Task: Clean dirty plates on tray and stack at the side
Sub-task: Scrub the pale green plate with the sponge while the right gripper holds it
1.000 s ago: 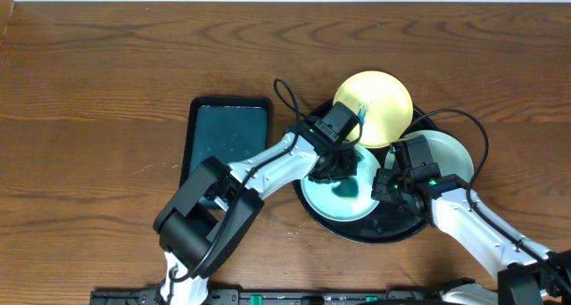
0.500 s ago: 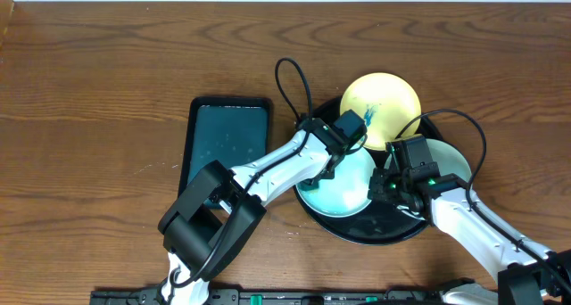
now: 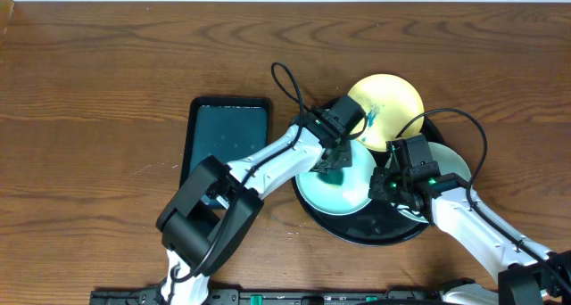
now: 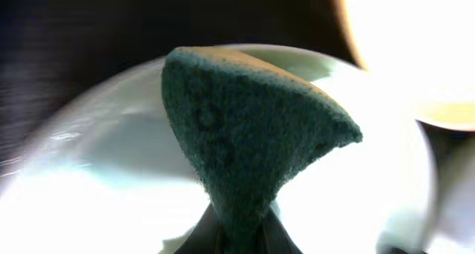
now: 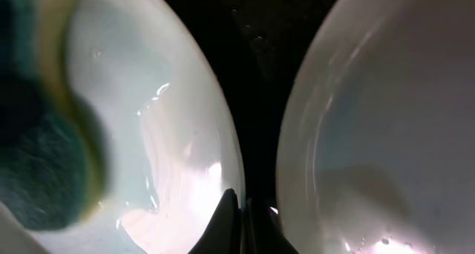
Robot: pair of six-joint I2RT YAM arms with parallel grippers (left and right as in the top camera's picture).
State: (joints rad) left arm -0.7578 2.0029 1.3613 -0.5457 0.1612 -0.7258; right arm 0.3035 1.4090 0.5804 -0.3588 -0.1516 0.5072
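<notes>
Wooden table [image 3: 98,64], black tray [image 3: 379,227], three plates [image 3: 346,198]

White arm links [image 3: 272,153], black joints [image 3: 201,214], looping black cables [image 3: 294,89].

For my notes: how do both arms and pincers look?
The left arm and right arm have white links and black joints. A black cable loops off each. The left pincer and right pincer are dark; a green light sits by the right one.

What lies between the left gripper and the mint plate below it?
A green sponge, held by the left gripper; the left wrist view shows it.
</notes>
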